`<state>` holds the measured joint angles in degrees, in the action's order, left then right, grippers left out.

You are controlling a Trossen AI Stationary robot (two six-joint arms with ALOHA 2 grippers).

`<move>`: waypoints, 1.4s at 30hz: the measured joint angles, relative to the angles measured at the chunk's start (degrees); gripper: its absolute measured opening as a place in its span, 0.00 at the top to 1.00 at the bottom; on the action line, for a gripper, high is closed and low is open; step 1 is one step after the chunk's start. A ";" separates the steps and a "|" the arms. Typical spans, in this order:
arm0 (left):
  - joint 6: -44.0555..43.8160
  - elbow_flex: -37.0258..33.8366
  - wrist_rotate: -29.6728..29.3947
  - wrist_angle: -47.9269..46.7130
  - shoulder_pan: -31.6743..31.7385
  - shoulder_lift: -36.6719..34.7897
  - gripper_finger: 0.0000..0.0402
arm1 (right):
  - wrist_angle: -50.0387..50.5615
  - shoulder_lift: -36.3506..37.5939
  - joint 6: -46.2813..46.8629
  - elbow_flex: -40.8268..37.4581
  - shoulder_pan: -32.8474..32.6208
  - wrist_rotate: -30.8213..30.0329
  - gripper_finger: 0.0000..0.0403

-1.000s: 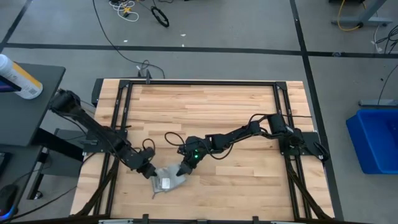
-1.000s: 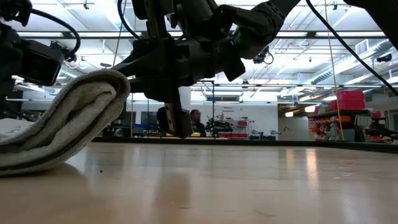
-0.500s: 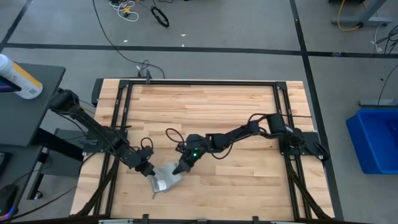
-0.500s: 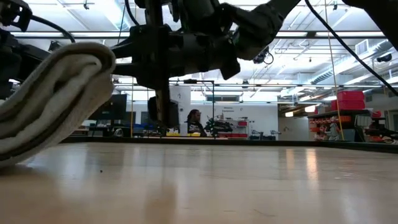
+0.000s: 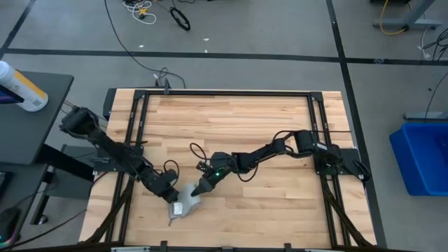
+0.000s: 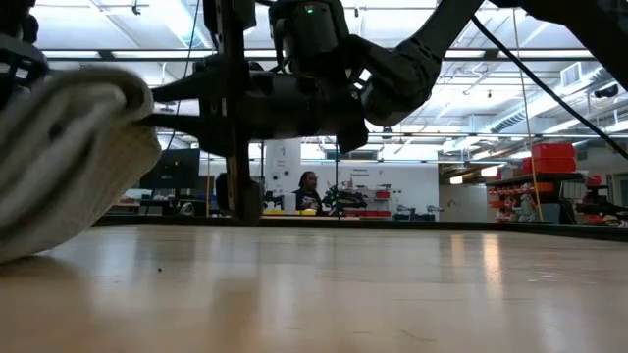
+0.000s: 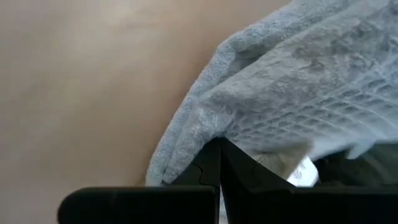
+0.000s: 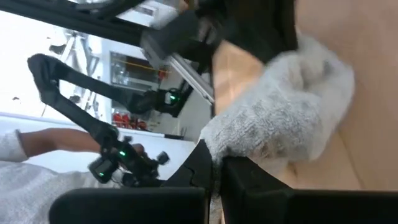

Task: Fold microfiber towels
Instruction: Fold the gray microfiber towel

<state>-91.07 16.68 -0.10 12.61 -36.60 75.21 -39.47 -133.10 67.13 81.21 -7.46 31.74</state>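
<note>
The grey-blue microfiber towel lies bunched into a small thick bundle near the table's near edge, left of centre, with a white tag showing on top. My left gripper is shut at its left end. My right gripper is shut at its right end. In the low view the towel rises as a folded roll, its lower part on the wood. My left gripper pinches an edge of the towel between its two shut fingers, slanting down from the table's left; several layers bulge just past the tips. My right gripper pinches the bundle's other end between its shut fingers, reaching nearly level from the table's right. The towel's underside rests on the table.
Black frame rails run along the table's sides. Bare wood stretches to the right and far side. A blue bin stands off the table at the right. A person shows in the room beyond.
My right gripper has gone toward the table's left edge, pushing its end of the towel closer to the left gripper. My left gripper has sunk a little. The towel has bunched narrower, and its roll stands steeper.
</note>
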 joint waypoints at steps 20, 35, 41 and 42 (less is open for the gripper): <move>4.62 0.01 0.40 11.13 4.75 7.21 1.00 | -0.81 -0.02 -2.02 0.00 -1.77 0.23 0.97; 12.46 -0.17 -1.60 -13.05 8.44 -16.07 1.00 | 1.27 -0.02 -3.56 0.00 -2.06 -0.10 0.97; 13.79 -0.17 -3.60 -15.50 8.44 -25.36 1.00 | 1.82 -0.04 -3.73 0.00 -1.40 -1.89 0.97; 13.72 -0.17 -4.55 -14.85 8.44 -26.77 1.00 | 1.90 -0.04 -3.69 0.01 -1.28 -2.32 0.97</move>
<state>-77.35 16.51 -4.65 -2.23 -28.16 48.44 -37.57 -133.14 63.43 81.22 -8.75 29.42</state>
